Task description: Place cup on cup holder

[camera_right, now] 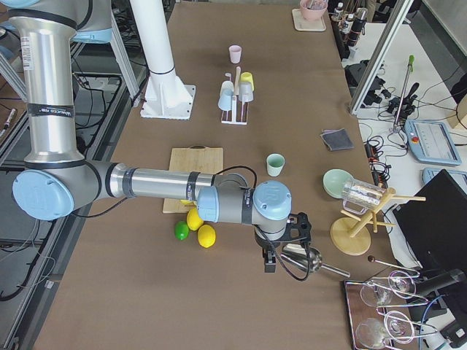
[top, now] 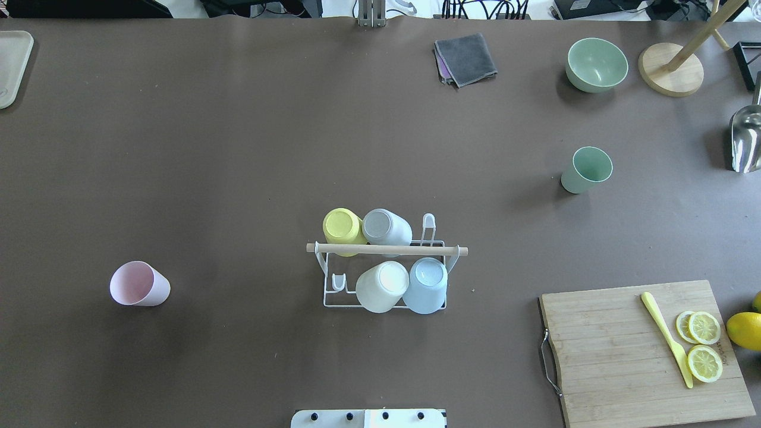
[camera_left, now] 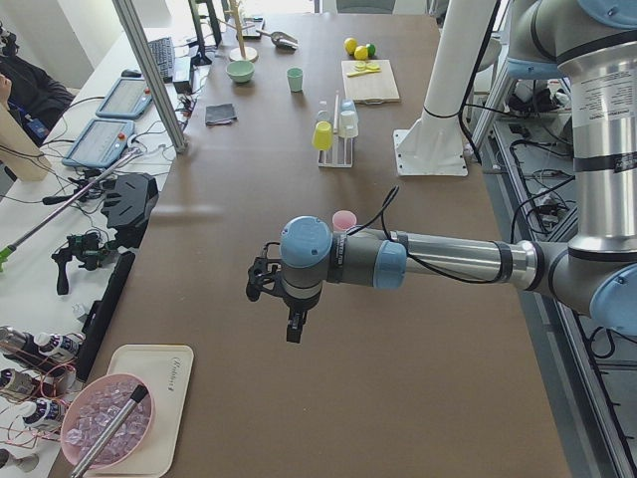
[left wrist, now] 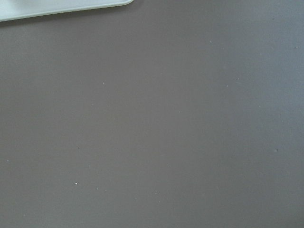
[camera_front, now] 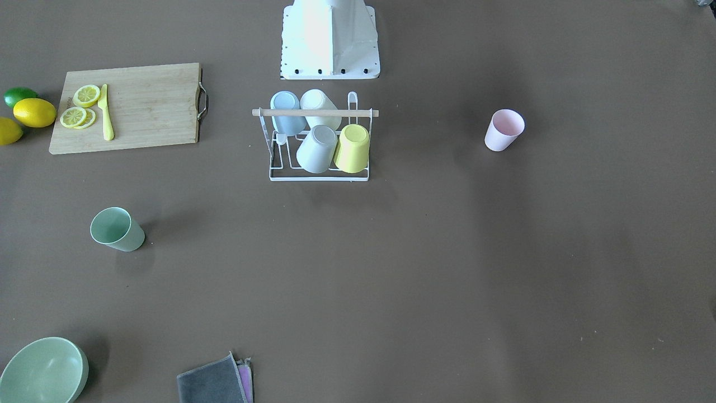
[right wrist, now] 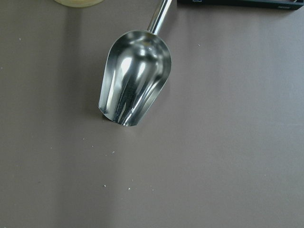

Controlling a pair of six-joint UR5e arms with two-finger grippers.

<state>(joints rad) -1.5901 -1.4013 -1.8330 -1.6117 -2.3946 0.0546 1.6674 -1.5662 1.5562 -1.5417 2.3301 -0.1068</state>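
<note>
Dark-fingered left gripper (camera_left: 291, 321) and right gripper (camera_right: 268, 259) hang above opposite ends of the brown table (top: 238, 148); their jaws' spread cannot be told.
A steel scoop (right wrist: 134, 78) lies under the right gripper. The white wire cup holder with a wooden rod handle (top: 389, 249) stands mid-table, bearing a yellow cup (top: 340, 227), grey cup (top: 383, 227), white cup (top: 383, 285) and pale blue cup (top: 427, 284), upside down. A pale pink cup (top: 140, 284) stands upright well to its left, a sage green cup (top: 585, 169) to its right.
</note>
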